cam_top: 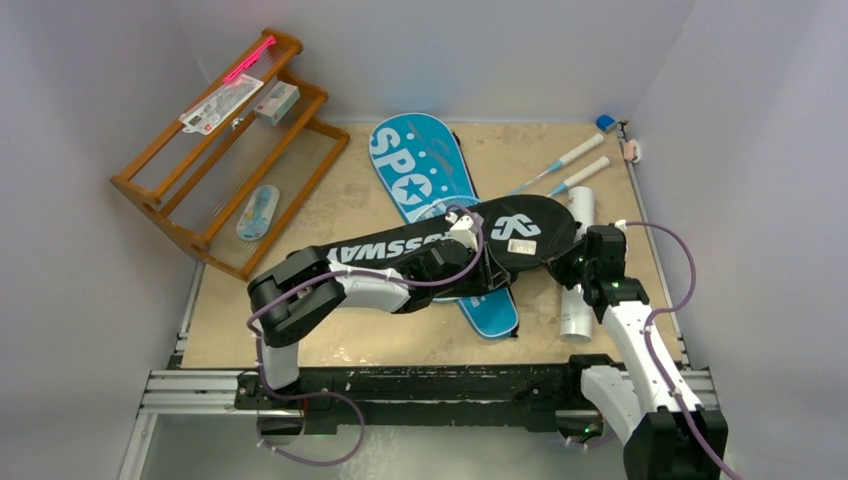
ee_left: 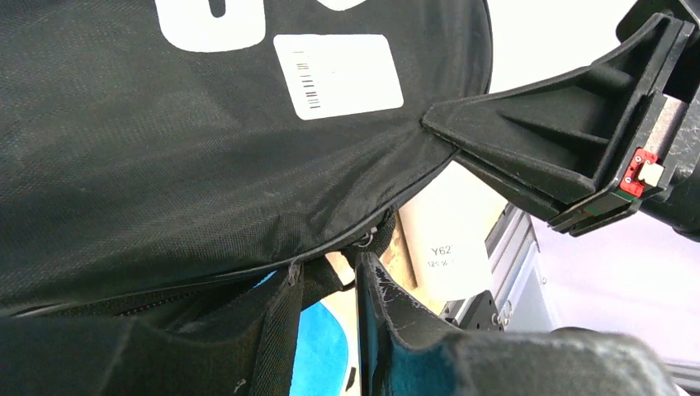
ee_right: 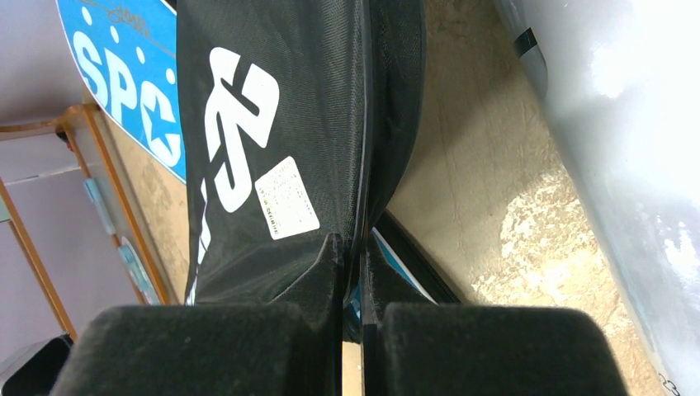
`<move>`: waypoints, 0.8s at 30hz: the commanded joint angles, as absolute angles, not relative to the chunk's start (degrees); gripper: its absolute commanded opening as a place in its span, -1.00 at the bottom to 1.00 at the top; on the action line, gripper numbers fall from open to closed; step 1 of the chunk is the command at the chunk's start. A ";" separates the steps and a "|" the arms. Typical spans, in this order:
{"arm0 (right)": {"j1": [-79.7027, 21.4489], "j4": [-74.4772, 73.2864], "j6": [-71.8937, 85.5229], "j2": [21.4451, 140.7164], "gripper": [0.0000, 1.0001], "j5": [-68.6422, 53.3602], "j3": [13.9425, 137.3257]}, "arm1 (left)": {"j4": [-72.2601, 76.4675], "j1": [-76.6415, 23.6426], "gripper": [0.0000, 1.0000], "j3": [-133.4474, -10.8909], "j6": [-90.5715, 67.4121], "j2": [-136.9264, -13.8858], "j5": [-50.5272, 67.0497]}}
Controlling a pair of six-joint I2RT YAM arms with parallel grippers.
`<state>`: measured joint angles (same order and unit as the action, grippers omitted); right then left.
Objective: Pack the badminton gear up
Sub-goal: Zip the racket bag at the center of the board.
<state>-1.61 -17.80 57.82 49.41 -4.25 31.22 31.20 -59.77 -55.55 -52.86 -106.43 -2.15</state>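
The black "CROSSWAY" cover (cam_top: 530, 225) lies across the blue "SPORT" cover (cam_top: 415, 165) mid-table. My right gripper (cam_top: 562, 258) is shut on the black cover's right end; the pinch shows in the right wrist view (ee_right: 353, 243) and from the left wrist (ee_left: 578, 140). My left gripper (cam_top: 467, 235) is at the cover's edge, fingers parted with nothing between them. The white tube (cam_top: 575, 310) lies under the right arm. Two light-blue racket handles (cam_top: 565, 160) stick out at the back right. No shuttlecocks show.
A wooden rack (cam_top: 230, 170) stands at the back left, holding packaged items with a pink stick (cam_top: 235, 80). Small blue and white objects (cam_top: 605, 122) sit in the back right corner. White walls close in on three sides.
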 commanded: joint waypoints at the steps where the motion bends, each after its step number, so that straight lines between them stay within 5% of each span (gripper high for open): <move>1: -1.96 -16.96 55.47 48.18 -1.00 -5.61 34.50 | 38.03 -59.02 -0.44 -54.91 -53.97 -108.28 -3.65; 24: -2.01 -16.19 55.46 47.90 -1.00 -7.11 34.00 | 48.00 -57.23 -0.30 -55.21 -57.04 -112.77 -0.28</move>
